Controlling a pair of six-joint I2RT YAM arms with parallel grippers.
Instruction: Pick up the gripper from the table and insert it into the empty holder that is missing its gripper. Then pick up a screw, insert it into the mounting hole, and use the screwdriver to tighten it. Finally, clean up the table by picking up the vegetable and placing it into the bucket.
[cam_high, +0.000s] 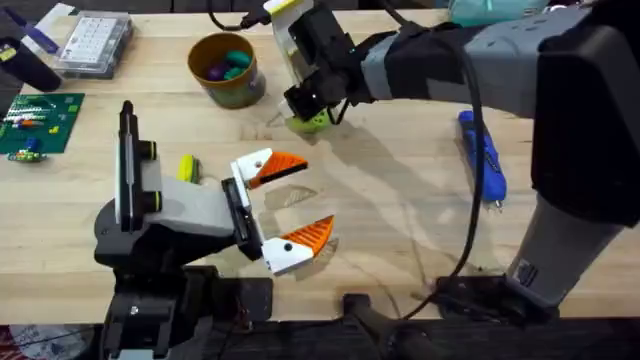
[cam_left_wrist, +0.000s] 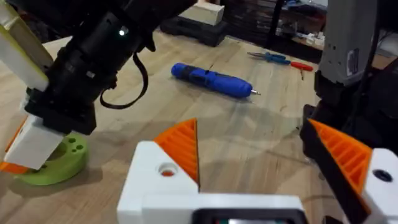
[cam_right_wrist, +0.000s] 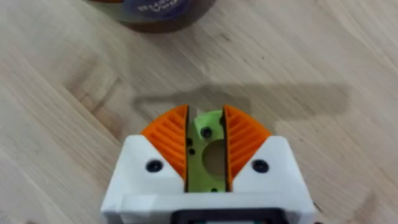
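My right gripper (cam_high: 312, 112) reaches across to the table's far middle and is opening at a lime-green round part with holes (cam_right_wrist: 208, 124), which rests on the wood (cam_left_wrist: 62, 165). The left gripper (cam_high: 305, 198) hovers open and holds nothing at the near middle, its orange pads (cam_left_wrist: 180, 149) spread wide. The blue screwdriver (cam_high: 482, 155) lies flat on the right (cam_left_wrist: 211, 79). The yellow vegetable (cam_high: 187, 167) sits beside the left arm. The brown bucket (cam_high: 225, 68) stands just left of the right gripper, with purple and teal toys inside. Holder and screws are too small to tell.
A clear compartment box (cam_high: 95, 40) sits at the far left corner, and a green circuit board (cam_high: 35, 120) lies at the left edge. The right arm's cable (cam_high: 470, 200) trails over the right side. Small hand tools (cam_left_wrist: 280, 60) lie beyond the screwdriver.
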